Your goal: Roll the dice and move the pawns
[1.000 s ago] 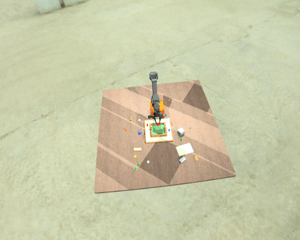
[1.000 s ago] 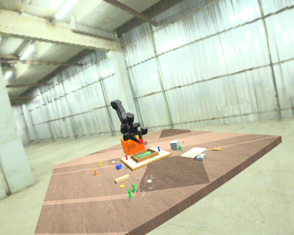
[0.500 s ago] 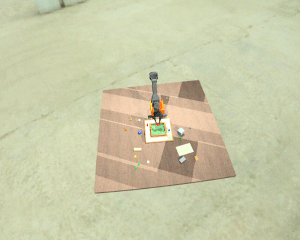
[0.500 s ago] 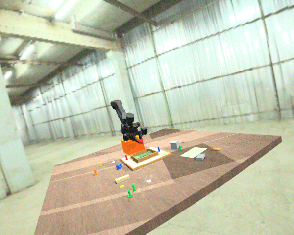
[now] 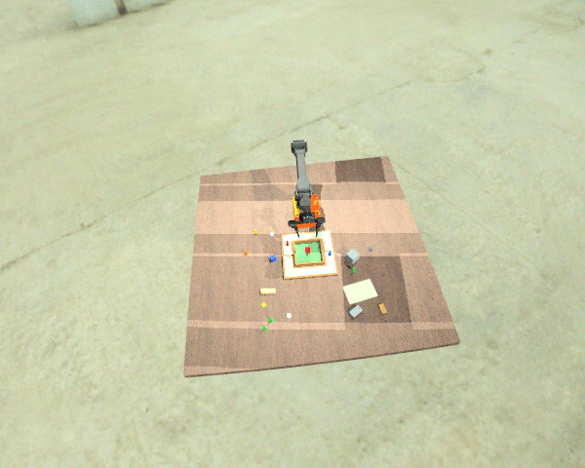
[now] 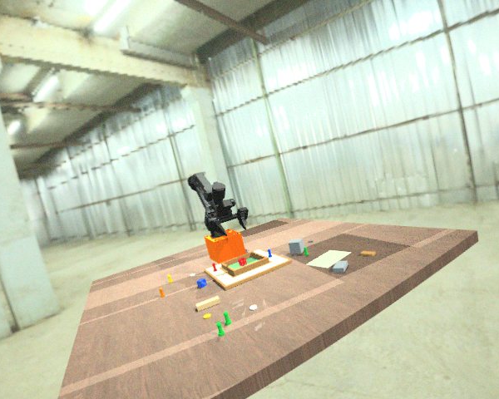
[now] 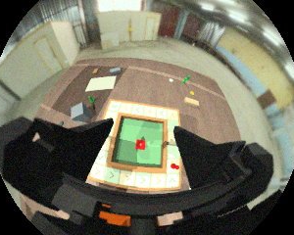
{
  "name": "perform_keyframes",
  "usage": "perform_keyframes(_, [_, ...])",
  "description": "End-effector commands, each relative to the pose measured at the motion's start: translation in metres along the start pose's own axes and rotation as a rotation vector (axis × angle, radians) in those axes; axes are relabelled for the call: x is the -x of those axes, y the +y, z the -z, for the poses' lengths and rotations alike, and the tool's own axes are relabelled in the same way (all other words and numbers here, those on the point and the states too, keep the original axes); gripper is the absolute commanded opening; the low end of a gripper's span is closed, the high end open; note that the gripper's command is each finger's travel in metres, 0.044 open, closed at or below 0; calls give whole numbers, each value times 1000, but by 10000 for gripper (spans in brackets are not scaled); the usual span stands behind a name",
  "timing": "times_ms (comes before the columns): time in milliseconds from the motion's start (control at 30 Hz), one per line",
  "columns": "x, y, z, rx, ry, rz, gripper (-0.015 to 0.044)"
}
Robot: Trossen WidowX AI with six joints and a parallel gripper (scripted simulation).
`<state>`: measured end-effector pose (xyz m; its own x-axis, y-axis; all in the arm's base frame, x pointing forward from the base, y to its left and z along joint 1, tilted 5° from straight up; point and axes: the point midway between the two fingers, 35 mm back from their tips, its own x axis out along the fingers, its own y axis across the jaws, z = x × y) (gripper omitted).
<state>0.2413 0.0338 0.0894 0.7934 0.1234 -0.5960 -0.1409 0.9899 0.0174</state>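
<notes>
My gripper point(image 5: 308, 235) point(image 6: 234, 232) point(image 7: 144, 124) is open and empty, above the base-side edge of the board point(image 5: 310, 272) point(image 6: 258, 271) point(image 7: 142, 180). The red die point(image 5: 307, 250) point(image 6: 241, 261) point(image 7: 140, 144) is within the outline of the green-floored tray point(image 5: 325, 252) point(image 6: 252, 267) point(image 7: 165, 132); whether it rests on the floor is unclear, its number too. The blue die point(image 5: 272, 258) point(image 6: 201, 283) lies on the table left of the board. The red pawn point(image 5: 287, 243) point(image 6: 214, 267) point(image 7: 174, 166) stands on the board's left side, the blue pawn point(image 5: 330, 253) point(image 6: 269, 253) on its right; the wrist view hides the blue ones.
A grey cube point(image 5: 352, 255) point(image 6: 296, 246) point(image 7: 79, 112) and a green pawn point(image 5: 353, 269) point(image 6: 306, 251) are right of the board. A pale sheet point(image 5: 360, 291) lies beyond them. A wooden block point(image 5: 267, 291) point(image 6: 207, 303), an orange pawn point(image 5: 245, 253) and a yellow pawn point(image 5: 254, 231) are on the left.
</notes>
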Motion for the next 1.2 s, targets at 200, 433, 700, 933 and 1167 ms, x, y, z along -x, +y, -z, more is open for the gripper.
perform_keyframes(200, [-18, 1, 4, 5, 403, -2, 440])
perform_keyframes(433, [-36, 1, 11, 7, 713, -1, 440])
perform_keyframes(700, [-39, -1, 12, 6, 739, -2, 414])
perform_keyframes(933, [-64, -93, 8, 219, 788, -65, 275])
perform_keyframes(1167, [-69, -193, 30, 409, 821, -159, 275])
